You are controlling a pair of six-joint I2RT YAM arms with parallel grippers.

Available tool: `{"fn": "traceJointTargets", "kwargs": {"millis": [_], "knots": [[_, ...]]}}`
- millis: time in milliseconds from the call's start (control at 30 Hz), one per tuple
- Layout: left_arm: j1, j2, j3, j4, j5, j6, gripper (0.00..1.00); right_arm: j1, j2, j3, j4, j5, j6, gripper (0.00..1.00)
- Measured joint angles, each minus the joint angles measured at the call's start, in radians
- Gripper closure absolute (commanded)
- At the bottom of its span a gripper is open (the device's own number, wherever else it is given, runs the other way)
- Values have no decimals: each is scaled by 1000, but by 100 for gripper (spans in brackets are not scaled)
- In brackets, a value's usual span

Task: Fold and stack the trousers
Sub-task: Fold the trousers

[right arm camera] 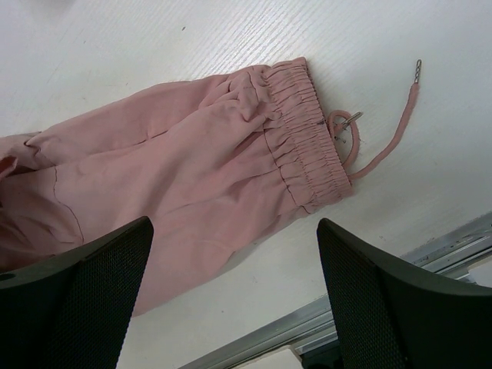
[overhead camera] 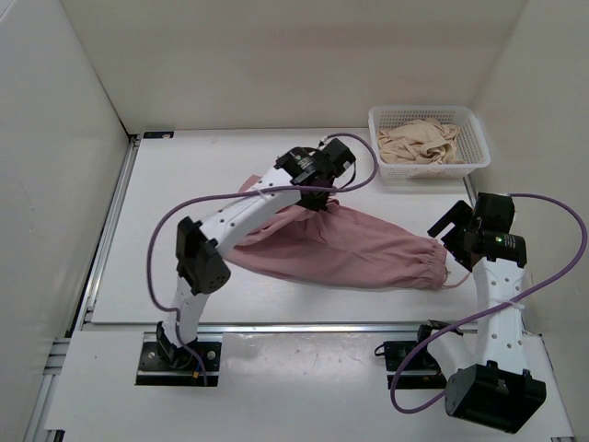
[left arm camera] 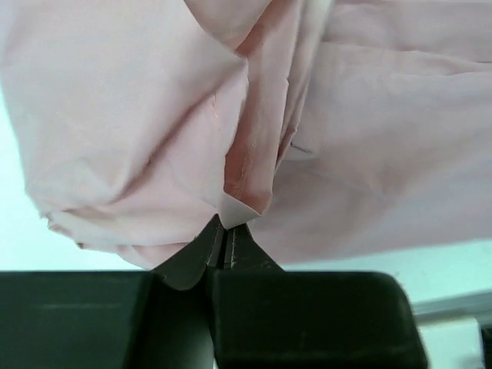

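The dusty-pink trousers (overhead camera: pixel 359 244) lie bunched across the middle of the white table, with the gathered waistband (right arm camera: pixel 304 131) at the right end. Two thin drawstrings (right arm camera: pixel 392 134) trail off the waistband onto the table. My left gripper (overhead camera: pixel 325 200) reaches down onto the upper middle of the cloth. In the left wrist view the left gripper (left arm camera: pixel 225 231) is shut on a small fold of the trousers (left arm camera: pixel 154 115). My right gripper (overhead camera: pixel 449 238) hovers beside the waistband end. Seen from its wrist camera, that gripper (right arm camera: pixel 234 227) is open above the trousers (right arm camera: pixel 192 154), holding nothing.
A white mesh basket (overhead camera: pixel 474 138) stands at the back right with a beige garment (overhead camera: pixel 419 140) inside. White walls enclose the table on the left, the back and the right. A metal rail (overhead camera: pixel 304 325) runs along the near edge.
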Motion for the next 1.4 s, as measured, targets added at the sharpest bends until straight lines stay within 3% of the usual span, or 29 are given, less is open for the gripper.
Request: {"fn": "traceJointTargets", "kwargs": {"millis": [200, 233, 267, 300, 333, 367, 500, 567, 633, 700, 867, 967, 1233, 1300, 1333, 1400], "knots": [[-34, -142, -141, 16, 3, -37, 90, 0, 0, 0, 0, -3, 0, 8], [-48, -143, -177, 23, 10, -45, 85, 0, 0, 0, 0, -3, 0, 8], [-63, -142, -219, 37, 22, -51, 69, 0, 0, 0, 0, -3, 0, 8], [-77, -137, -266, 47, 41, -54, 25, 0, 0, 0, 0, -3, 0, 8], [-87, -129, -300, 48, 60, -54, 7, 0, 0, 0, 0, -3, 0, 8], [-98, -114, -328, 47, 79, -65, 0, 0, 0, 0, 0, -3, 0, 8], [-116, -45, -330, -8, 100, -74, 1, 0, 0, 0, 0, -3, 0, 8], [-100, -40, -275, -42, 92, -70, 11, 0, 0, 0, 0, -3, 0, 8], [-55, -53, -200, -50, 93, -60, 11, 0, 0, 0, 0, -3, 0, 8], [36, -103, -172, -10, 101, -36, 1, 0, 0, 0, 0, -3, 0, 8], [422, -284, -335, 159, 204, 11, 0, 0, 0, 0, 0, -24, 5, 8], [615, -283, -422, 216, 248, 26, 0, 0, 0, 3, 0, -39, 6, 8], [694, -129, -601, 294, 432, 91, 7, 0, 13, 29, 6, -71, 8, 8], [694, -85, -603, 301, 459, 106, 13, 0, 18, 29, 5, -76, 8, 8], [694, -68, -604, 308, 464, 110, 30, 0, 19, 29, 5, -77, 8, 8], [695, -39, -605, 320, 468, 112, 44, 0, 19, 29, 5, -80, 8, 8]]}}
